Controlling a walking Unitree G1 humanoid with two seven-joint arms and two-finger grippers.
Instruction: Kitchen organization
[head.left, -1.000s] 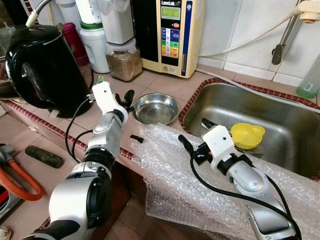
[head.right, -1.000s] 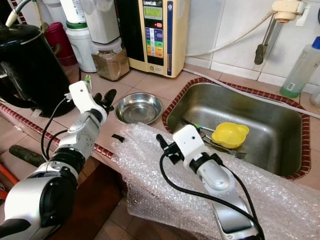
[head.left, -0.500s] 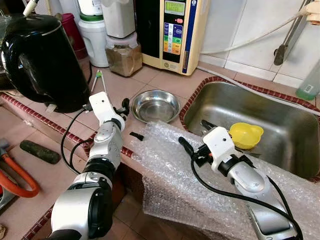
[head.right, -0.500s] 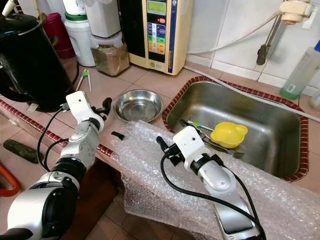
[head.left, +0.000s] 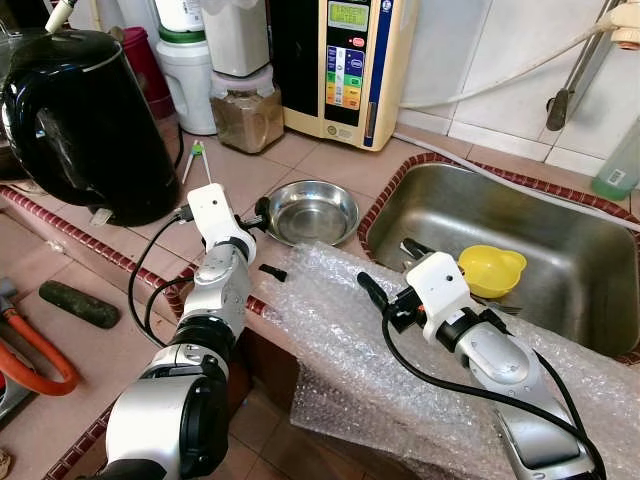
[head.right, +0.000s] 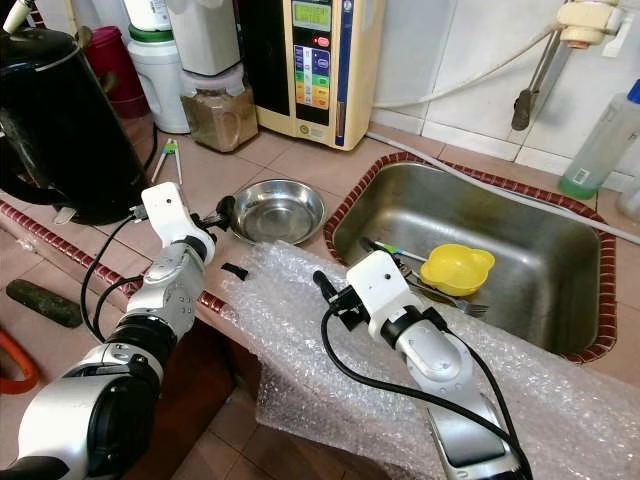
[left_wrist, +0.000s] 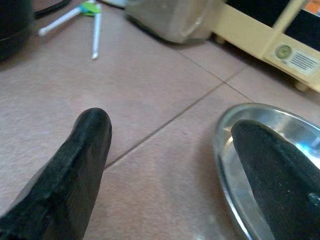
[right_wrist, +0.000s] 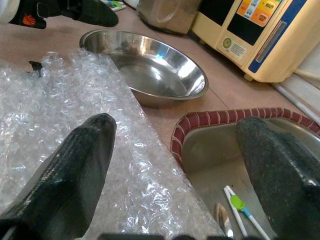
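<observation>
The left gripper (head.left: 256, 208) is hovering low over the tiled counter (head.left: 330, 165), right at the left rim of the stainless steel bowl (head.left: 310, 213). Its two black fingers are spread apart and gripping nothing; in the left wrist view one fingertip (left_wrist: 270, 167) is overlapping the bowl's rim while the other is sitting over bare tile to the side. Whether any finger is actually touching the bowl cannot be told.

The bowl is sitting on the counter just left of the sink (head.left: 580, 265), with the far edge of a sheet of bubble wrap (head.left: 345, 340) lying against its near side. The bubble wrap is draping over the counter's near edge and across the near rim of the sink.

The right gripper (head.left: 385, 272) is hanging above the bubble wrap, near the sink's left corner, with its fingers also parted wide and empty.

Inside the sink, a yellow bowl (head.left: 492, 270) is resting beside some cutlery. On the far left, a black electric kettle (head.left: 85, 120) is standing on the counter, and a jar of brown powder (head.left: 246, 118) and a cream water purifier (head.left: 348, 65) are standing along the back wall. A small black fragment (head.left: 271, 271) is lying on the counter near the left edge of the bubble wrap.
</observation>
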